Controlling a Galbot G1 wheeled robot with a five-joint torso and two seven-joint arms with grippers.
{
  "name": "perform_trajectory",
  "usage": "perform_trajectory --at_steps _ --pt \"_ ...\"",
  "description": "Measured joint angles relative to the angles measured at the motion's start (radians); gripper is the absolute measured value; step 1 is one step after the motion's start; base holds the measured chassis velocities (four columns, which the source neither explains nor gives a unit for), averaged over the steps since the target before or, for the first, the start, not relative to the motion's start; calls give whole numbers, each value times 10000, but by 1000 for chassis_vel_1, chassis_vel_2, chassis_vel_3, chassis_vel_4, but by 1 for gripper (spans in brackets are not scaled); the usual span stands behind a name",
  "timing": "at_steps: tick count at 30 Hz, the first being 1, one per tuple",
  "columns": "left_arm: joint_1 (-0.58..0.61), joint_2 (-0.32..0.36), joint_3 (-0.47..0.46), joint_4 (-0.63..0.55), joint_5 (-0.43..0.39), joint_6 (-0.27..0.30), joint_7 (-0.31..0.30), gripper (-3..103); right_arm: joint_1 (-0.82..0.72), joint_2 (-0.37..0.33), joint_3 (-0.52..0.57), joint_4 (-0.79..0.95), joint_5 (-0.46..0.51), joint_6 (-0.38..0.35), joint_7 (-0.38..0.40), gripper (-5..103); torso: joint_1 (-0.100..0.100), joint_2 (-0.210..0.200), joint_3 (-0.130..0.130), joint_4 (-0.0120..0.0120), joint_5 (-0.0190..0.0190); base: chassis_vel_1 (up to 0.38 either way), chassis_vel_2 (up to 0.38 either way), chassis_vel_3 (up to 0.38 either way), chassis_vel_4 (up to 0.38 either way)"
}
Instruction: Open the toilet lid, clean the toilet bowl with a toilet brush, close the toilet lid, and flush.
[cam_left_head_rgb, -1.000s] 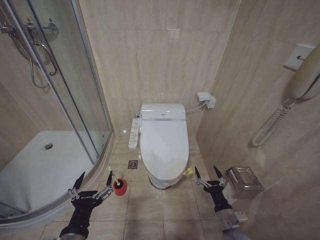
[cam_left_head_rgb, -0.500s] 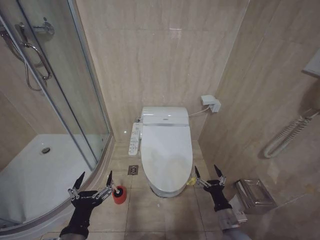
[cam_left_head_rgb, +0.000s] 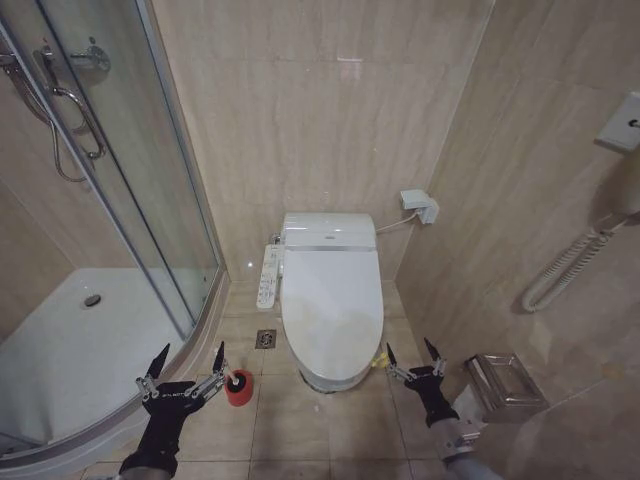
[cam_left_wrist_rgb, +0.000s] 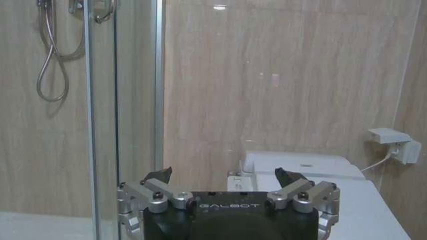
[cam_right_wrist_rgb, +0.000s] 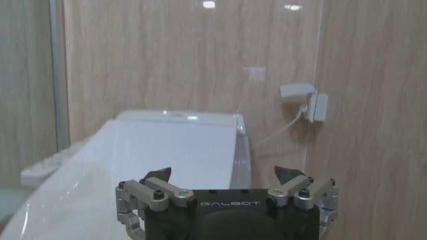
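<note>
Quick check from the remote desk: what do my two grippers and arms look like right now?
Both match: the left gripper and right gripper have black bodies marked GALBOT in white, silver metal linkages and pointed black fingertips. The forearms are dark; the right one ends in a grey cuff.

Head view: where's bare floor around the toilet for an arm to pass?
Free: beige tiles ahead of the glossy white closed toilet lid, between left claw and right claw, both open. Also tiles around the floor drain, between the white ceramic toilet bowl and curved shower track. Crowded: red cup holding the black-headed toilet brush by the left claw; steel toilet-paper holder at the right wall.
</note>
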Motion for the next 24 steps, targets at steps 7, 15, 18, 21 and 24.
perform_trajectory --at_steps 7,15,18,21,24 --pt "0 0 0 0 0 0 0 100 301 -235 -108 -763 21 -129 85 100 -1 1 0 -1 -1 0 0 0 0" --pt "0 0 0 0 0 0 0 100 805 -471 -238 -2031 -176 -63 93 100 -1 0 0 0 0 0 0 0 0" --pt "0 0 0 0 0 0 0 100 971 -470 -266 -2408 -284 -15 98 100 0 0 0 -1 0 0 0 0 0" --pt "0 0 0 0 0 0 0 100 1144 -462 -283 -2725 -352 -4 112 100 -1 0 0 0 0 0 0 0 0" --pt "0 0 0 0 0 0 0 100 1394 -462 -326 -3101 -433 -5 131 100 0 0 0 -1 -2 0 0 0 0"
